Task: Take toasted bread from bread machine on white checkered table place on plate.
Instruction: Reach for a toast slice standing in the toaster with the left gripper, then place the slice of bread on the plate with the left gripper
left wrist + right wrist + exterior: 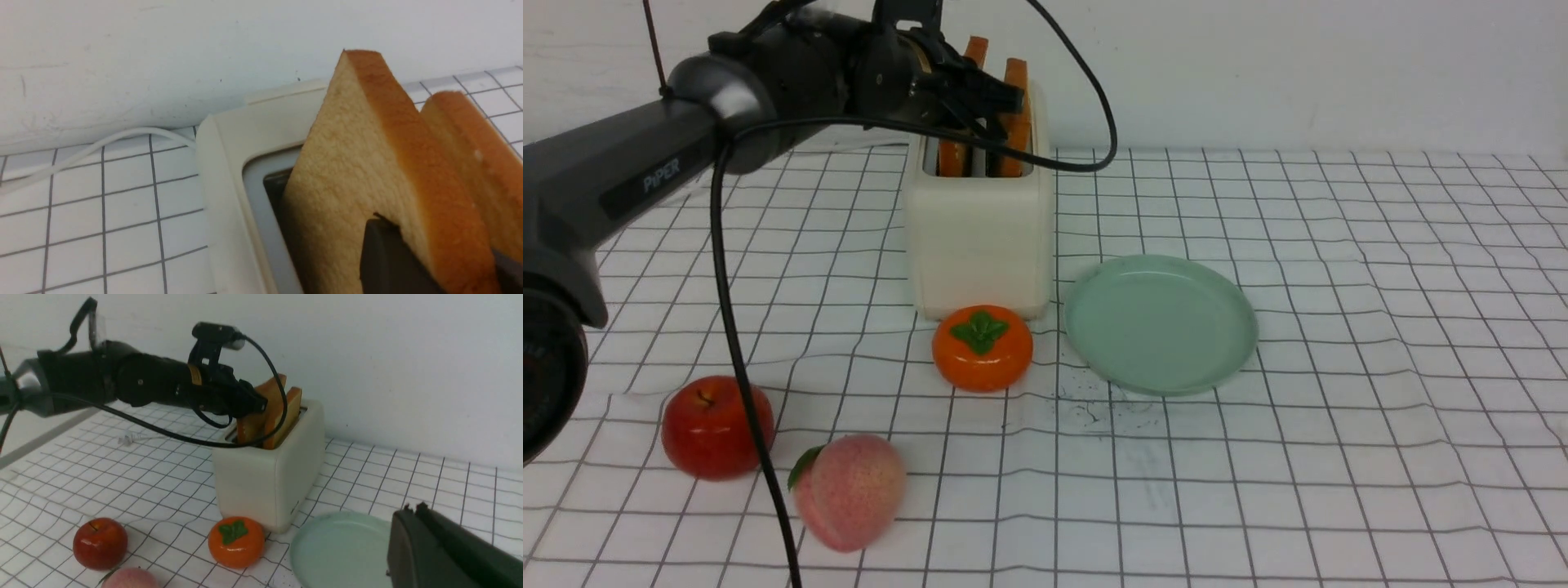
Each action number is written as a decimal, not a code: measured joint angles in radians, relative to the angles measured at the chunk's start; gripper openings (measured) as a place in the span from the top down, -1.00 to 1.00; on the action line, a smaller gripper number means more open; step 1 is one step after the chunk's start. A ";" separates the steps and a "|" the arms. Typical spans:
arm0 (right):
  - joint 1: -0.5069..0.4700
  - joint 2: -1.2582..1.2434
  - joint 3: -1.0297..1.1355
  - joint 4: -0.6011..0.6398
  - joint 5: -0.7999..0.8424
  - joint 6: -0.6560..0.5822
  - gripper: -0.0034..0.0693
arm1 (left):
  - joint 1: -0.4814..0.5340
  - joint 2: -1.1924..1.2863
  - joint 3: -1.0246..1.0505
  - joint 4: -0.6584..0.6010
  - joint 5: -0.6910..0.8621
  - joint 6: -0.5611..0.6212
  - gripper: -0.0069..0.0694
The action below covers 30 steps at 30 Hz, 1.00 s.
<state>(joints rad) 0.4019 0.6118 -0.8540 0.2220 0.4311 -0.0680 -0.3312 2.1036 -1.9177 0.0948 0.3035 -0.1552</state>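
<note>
Two toast slices (974,57) in one bread machine (980,237), left pincer (1001,98) clamping one, right pincer (410,510) closed, one plate (1160,322), three fruits (982,349)

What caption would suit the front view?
Left tool grips a toast slice in the toaster; empty mint plate nearby.

A thick, square slice of golden-tan toast (367,163) with an orange-brown crust stands tilted in the dark slot (278,183) of a boxy cream-white toaster (224,163), whose top panel is grey. A second toast slice (470,139) rises just beyond it. The left pincer (439,249) clamps the nearer slice, one dark finger (388,261) flat on its face and the other at the crust's far side. A white power cord (102,147) lies on the desk (122,228), with its white grid-lined cloth, along a white wall (163,61).
</note>
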 joint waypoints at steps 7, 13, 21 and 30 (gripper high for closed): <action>0.000 -0.003 0.000 0.000 0.042 -0.001 0.96 | 0.000 -0.020 0.000 0.001 0.010 0.000 0.54; 0.000 -0.003 0.000 0.000 0.056 -0.001 0.95 | 0.000 -0.093 0.000 0.000 0.016 0.000 0.54; 0.000 -0.003 0.000 0.000 0.084 -0.001 0.94 | -0.001 -0.259 0.000 0.001 0.144 0.000 0.54; 0.000 -0.004 0.000 0.000 0.232 -0.001 0.93 | -0.207 -0.436 0.021 0.004 0.336 0.183 0.54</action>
<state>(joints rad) 0.4019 0.6074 -0.8540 0.2220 0.6627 -0.0691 -0.5377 1.6679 -1.8964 0.0989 0.6393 0.0279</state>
